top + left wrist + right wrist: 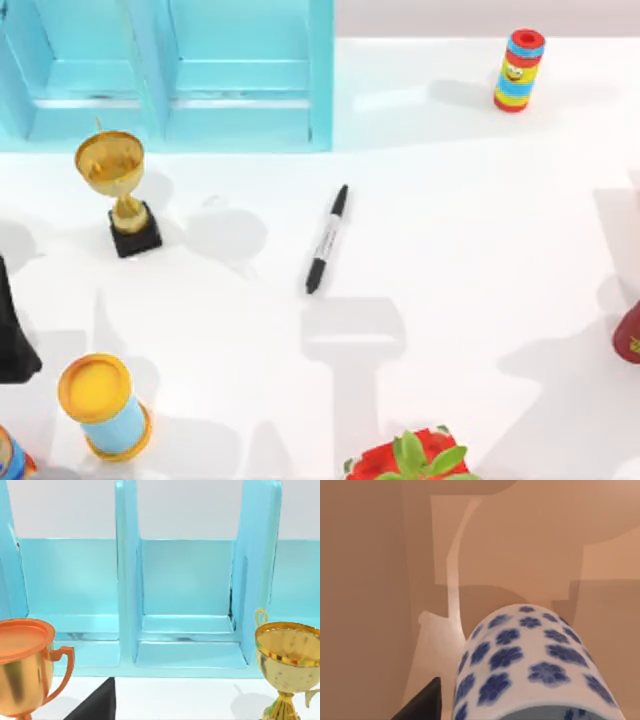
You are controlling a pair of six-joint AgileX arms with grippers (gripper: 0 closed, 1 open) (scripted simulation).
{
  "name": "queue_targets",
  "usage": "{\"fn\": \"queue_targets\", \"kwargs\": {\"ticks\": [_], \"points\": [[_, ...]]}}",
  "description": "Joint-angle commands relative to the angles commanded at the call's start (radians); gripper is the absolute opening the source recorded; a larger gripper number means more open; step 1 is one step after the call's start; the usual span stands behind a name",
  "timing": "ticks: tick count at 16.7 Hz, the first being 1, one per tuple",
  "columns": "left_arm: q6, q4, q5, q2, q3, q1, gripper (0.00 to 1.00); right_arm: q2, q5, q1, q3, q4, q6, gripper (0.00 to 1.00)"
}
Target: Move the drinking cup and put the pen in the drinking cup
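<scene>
From above I see the pen (327,239) lying flat on the white bench (480,250) near its middle — a slim black marker with a pale label band, cap end toward the light-blue shelf unit (180,80) at the back left. Nothing is in those open, glossy compartments. Left of the pen stands a gold trophy (118,190) on a black base; the yellow-rimmed light-blue cylinder (105,405) stands upright at the front left, and a striped red-and-blue cylinder (519,70) stands far back right.

My right wrist camera shows the drinking cup (530,665) close up — rounded, white, glazed-looking with blue flowers, against a tan surface. Its inside is mostly out of sight.

My left wrist camera faces the shelf unit, with the gold trophy and an orange-copper one (25,667) before it.

I cannot tell how either arm's jaws stand.
</scene>
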Motion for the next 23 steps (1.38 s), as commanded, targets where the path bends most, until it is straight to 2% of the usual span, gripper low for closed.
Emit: {"fn": "queue_targets", "kwargs": {"ticks": [11, 21, 23], "points": [[0.0, 0.0, 0.0, 0.0, 0.0, 0.0, 1.0, 0.0, 0.0, 0.0, 0.0, 0.0, 0.0, 0.02], [0.0, 0.0, 0.0, 0.0, 0.0, 0.0, 1.0, -0.003, 0.0, 0.003, 0.003, -0.003, 0.004, 0.0], [0.0, 0.0, 0.0, 0.0, 0.0, 0.0, 1.0, -0.017, 0.0, 0.038, 0.037, -0.039, 0.039, 0.0]]}}
